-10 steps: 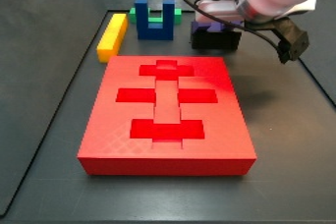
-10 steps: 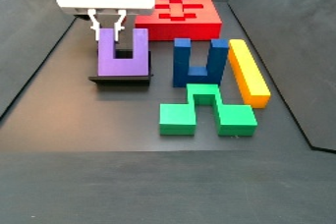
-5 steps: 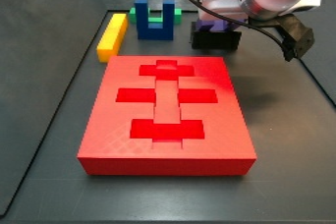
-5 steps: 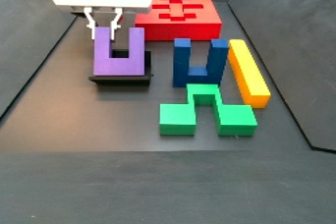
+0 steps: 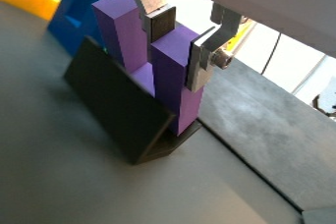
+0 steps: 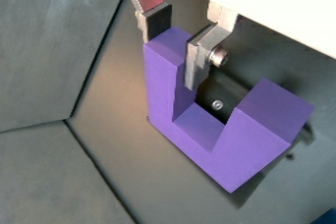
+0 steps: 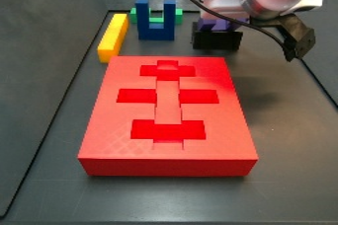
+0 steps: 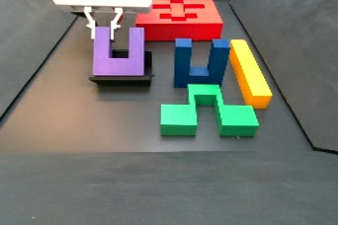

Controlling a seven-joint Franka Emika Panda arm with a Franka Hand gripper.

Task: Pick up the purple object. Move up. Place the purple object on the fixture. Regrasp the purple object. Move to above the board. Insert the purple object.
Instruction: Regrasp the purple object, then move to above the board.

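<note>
Barely anything shifted since the earlier frames: your gripper [image 8: 103, 24] hung clenched on one upright prong of the purple object [image 8: 119, 53], which stood directly beneath it on the fixture [image 8: 122, 79].

Matt purple object [image 6: 217, 120] on smooth black fixture [image 5: 118, 110]; claw [image 6: 184, 33] fingers silvery metal.

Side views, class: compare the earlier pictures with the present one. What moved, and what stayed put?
The gripper stayed at the same height above the purple object, its fingers gripping one prong's top. The purple object stayed upright on the fixture; the board and the other blocks did not move.
</note>
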